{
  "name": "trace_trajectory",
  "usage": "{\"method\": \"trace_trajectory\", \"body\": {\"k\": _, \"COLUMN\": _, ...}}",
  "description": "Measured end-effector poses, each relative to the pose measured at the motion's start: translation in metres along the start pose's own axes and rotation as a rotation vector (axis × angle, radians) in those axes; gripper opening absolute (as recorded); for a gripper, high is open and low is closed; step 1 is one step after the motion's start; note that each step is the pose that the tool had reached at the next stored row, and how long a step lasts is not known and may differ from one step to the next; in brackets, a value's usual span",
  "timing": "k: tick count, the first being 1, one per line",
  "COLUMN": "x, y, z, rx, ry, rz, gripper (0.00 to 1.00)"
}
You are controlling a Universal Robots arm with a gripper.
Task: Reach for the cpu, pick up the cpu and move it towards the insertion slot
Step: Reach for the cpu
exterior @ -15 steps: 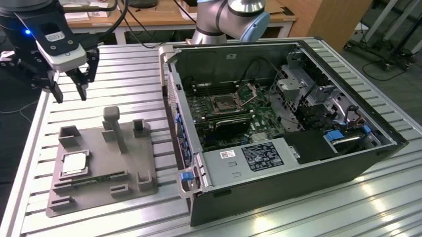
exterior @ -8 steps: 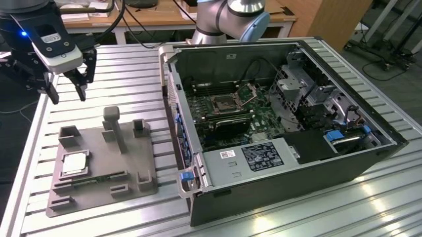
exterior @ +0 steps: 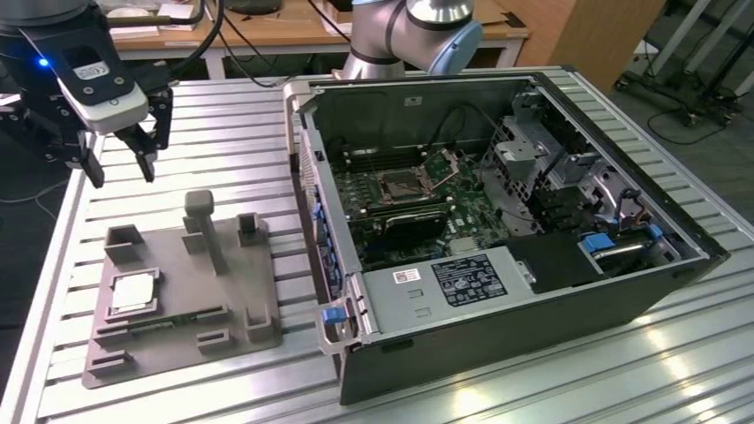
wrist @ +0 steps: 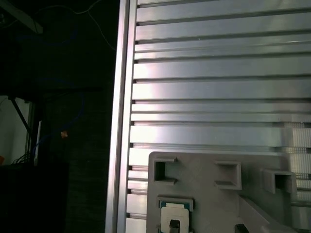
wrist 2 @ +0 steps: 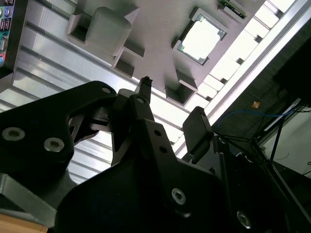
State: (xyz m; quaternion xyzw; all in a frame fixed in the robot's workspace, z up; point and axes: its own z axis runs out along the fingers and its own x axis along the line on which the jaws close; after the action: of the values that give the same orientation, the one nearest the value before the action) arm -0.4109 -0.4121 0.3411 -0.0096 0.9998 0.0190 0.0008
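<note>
The cpu lies flat in a recess of the grey plastic fixture on the slatted table, at the exterior view's left. It has a silvery top and a pale rim. In the second wrist view the cpu shines bright beyond my fingers. The first wrist view catches an edge of the cpu in the fixture. My gripper hangs open and empty above the table, farther back than the fixture and well above it. The insertion slot sits on the green board inside the open computer case, its metal plate hinged up.
The open computer case takes up the table's middle and right. A thin green memory stick lies in the fixture near the cpu. A tall grey post rises from the fixture. The table's edge runs close to the gripper.
</note>
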Motion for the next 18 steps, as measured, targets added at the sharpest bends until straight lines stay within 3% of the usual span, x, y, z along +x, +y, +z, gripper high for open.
{"method": "trace_trajectory", "body": {"k": 18, "x": 0.0, "y": -0.0002, "z": 0.0049, "rx": -0.0001, "ry": -0.0001, "rz": 0.0, "gripper": 0.53}}
